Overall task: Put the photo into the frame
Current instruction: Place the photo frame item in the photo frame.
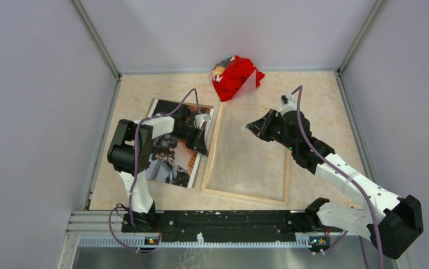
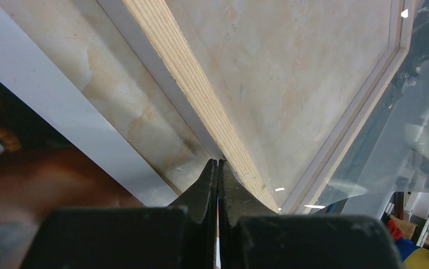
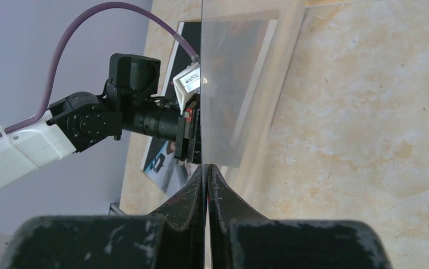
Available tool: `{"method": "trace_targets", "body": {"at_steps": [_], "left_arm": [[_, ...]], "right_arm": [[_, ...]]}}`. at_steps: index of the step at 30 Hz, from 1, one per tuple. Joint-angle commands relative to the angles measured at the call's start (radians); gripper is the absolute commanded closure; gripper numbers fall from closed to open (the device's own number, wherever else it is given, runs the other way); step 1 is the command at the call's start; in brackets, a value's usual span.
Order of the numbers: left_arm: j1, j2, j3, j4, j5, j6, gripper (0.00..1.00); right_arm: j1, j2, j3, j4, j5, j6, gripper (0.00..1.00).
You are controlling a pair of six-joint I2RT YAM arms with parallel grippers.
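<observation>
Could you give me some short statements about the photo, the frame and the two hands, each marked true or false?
1. The photo lies on the table, left of the frame. True.
2. The right hand is shut on the clear pane. True.
3. The left hand grips the photo. False: it is shut, with its tip at the frame's wooden edge.
4. The red cloth lies inside the frame. False: it lies beyond the frame, by the back wall.
</observation>
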Motion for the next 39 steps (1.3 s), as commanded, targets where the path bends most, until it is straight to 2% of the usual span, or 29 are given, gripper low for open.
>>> {"method": "trace_targets", "body": {"at_steps": [1,20,39], "left_arm": [[0.0,-0.036,0.023,-0.003,0.028,0.019,1.0],[0.001,-0.043,0.021,0.0,0.029,0.02,1.0],[0.027,-0.038,0.025,-0.01,0.06,0.012,1.0]], "right_arm": [[0.014,0.011,0.032,0.082,-0.041,0.033,1.0],[0.028,0.082,-0.023,0.253,-0.08,0.201,1.0],[0.043,0.17,-0.008,0.342,-0.06,0.247,1.0]]}}
